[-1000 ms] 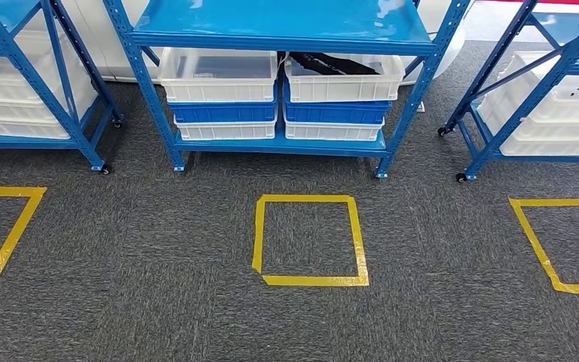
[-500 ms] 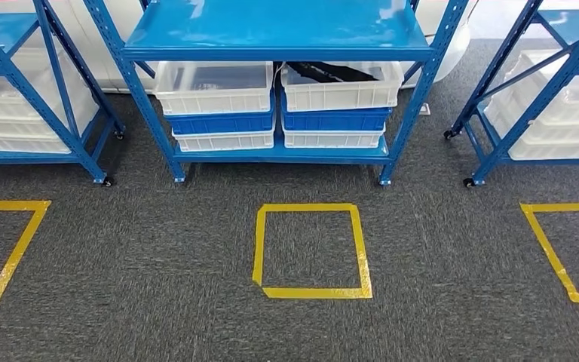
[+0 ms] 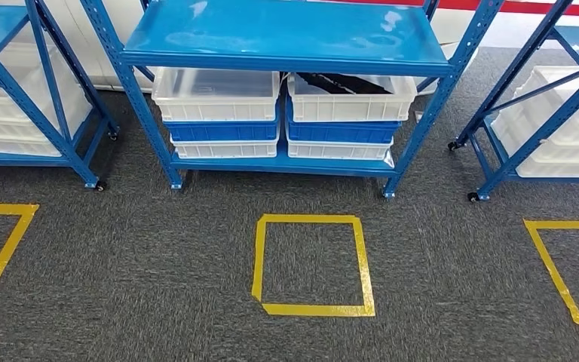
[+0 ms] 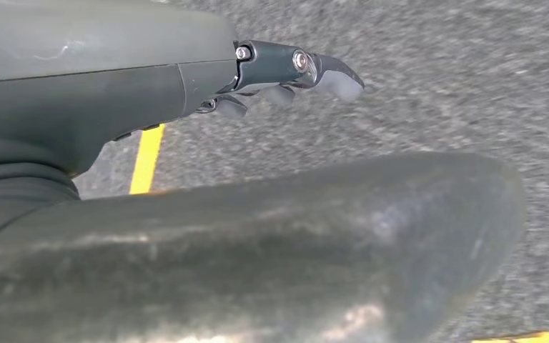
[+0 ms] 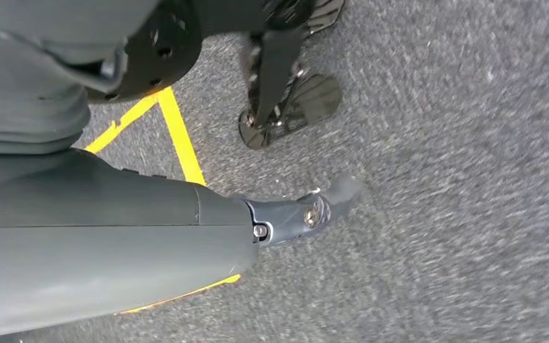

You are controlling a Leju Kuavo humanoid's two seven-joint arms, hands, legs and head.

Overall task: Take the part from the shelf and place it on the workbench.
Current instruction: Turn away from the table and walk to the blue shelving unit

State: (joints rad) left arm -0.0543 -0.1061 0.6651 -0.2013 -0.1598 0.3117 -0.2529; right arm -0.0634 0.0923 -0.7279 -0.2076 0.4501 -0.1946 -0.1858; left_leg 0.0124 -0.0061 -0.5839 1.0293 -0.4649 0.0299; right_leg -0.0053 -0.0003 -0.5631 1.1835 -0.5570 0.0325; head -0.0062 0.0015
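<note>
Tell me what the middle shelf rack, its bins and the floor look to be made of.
Shelf rack: likely painted metal, glossy blue, punched holes in the uprights. White bins and blue bins: probably moulded plastic, the white ones slightly see-through, with ribbed rims. Floor: grey short-pile carpet, speckled and matte, with yellow tape stuck on.

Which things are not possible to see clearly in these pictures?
- Dark part in the right white plastic bin, head view: the blue metal shelf above covers most of it, so its shape is unclear.
- Left white plastic bin, head view: contents too faint to tell.
- Left hand, left wrist view: the grey cover hides most fingers.
- Right hand, right wrist view: blurred, mostly hidden.
</note>
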